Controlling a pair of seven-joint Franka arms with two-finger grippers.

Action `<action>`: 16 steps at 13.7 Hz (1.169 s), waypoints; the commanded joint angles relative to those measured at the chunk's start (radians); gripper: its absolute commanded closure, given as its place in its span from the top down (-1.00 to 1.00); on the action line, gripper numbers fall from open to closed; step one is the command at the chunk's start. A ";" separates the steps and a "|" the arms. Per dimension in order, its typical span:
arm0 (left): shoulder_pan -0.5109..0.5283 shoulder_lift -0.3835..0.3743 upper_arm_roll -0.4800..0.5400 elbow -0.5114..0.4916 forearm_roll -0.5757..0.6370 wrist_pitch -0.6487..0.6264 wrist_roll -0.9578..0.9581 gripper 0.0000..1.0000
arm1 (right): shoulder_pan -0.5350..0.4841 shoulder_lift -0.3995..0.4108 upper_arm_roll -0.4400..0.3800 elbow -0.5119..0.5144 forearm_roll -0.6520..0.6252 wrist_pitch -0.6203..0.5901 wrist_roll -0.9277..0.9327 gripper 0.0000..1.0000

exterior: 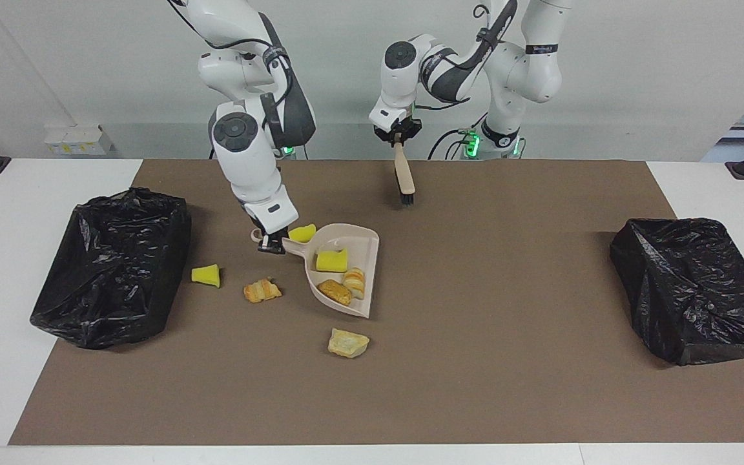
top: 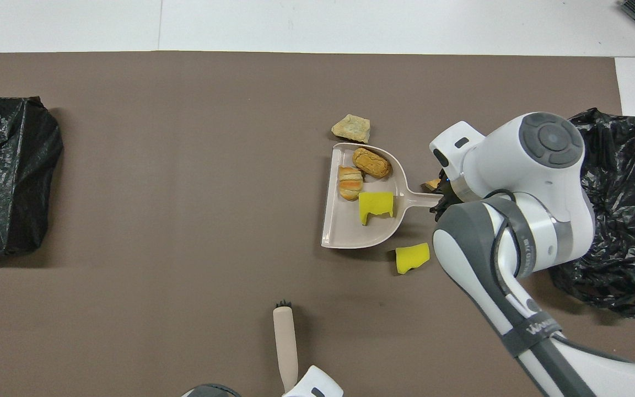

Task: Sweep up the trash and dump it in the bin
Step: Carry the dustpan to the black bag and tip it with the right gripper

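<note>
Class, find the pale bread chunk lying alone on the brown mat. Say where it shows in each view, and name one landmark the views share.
Facing view: the bread chunk lies low in the middle, just below the dustpan's open edge.
Overhead view: the bread chunk lies above the middle, just above the dustpan.
Shared landmark: the dustpan with three pieces of trash in it.
</note>
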 commanded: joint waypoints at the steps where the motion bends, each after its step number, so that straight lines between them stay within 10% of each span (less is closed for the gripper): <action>1: -0.046 -0.010 0.014 -0.042 -0.011 0.050 -0.019 -1.00 | -0.052 0.001 0.011 0.011 0.083 -0.003 -0.135 -1.00; 7: -0.049 0.016 0.014 -0.039 -0.063 0.085 0.010 -0.73 | -0.187 -0.050 0.001 0.109 0.071 -0.222 -0.237 -1.00; 8: -0.044 0.021 0.014 -0.039 -0.063 0.082 0.021 -0.47 | -0.227 -0.062 0.001 0.109 0.069 -0.233 -0.264 -1.00; 10: -0.035 0.028 0.017 -0.026 -0.062 0.071 0.038 0.99 | -0.328 -0.064 0.001 0.112 0.069 -0.231 -0.371 -1.00; 16: 0.233 0.015 0.029 0.117 -0.037 -0.073 0.232 1.00 | -0.575 -0.050 -0.001 0.155 0.020 -0.202 -0.617 -1.00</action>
